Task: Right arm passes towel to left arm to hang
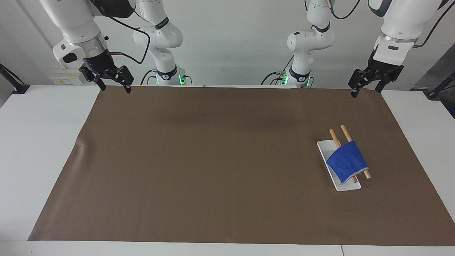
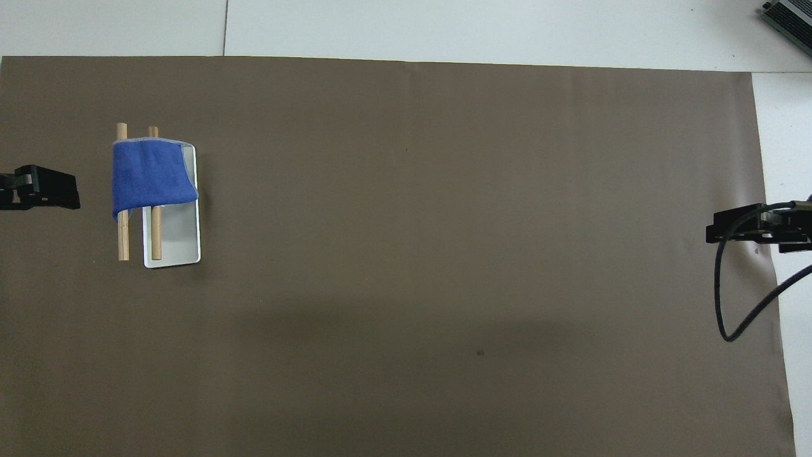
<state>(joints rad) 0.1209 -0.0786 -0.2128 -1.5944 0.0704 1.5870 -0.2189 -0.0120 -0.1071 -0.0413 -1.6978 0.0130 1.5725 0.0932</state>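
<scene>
Hanging over two wooden rods (image 1: 349,153) in the facing view, the towel (image 1: 347,162) drapes across both of them above a white tray (image 1: 325,149), near the left arm's end of the brown mat (image 1: 220,160) and about midway between the mat's robot-side edge and the edge away from the robots. The left gripper (image 1: 367,89) is raised over the middle part of the mat's edge at that same end, well apart from the towel, its fingers spread wide with nothing between them. The right gripper (image 1: 113,85) hangs over the middle part of the mat's opposite edge, fingers likewise apart and empty, a blue-violet light showing on its wrist. In the overhead view the towel (image 2: 151,176) covers the part of the rods (image 2: 122,235) farther from the robots, one corner drooping onto the tray (image 2: 181,244). The left gripper (image 2: 39,190) shows only as a black block at the picture's edge, beside the rods but not touching them. The right gripper (image 2: 739,225) sits over the mat's edge at the right arm's end, a thick black cable (image 2: 729,298) looping under it.
</scene>
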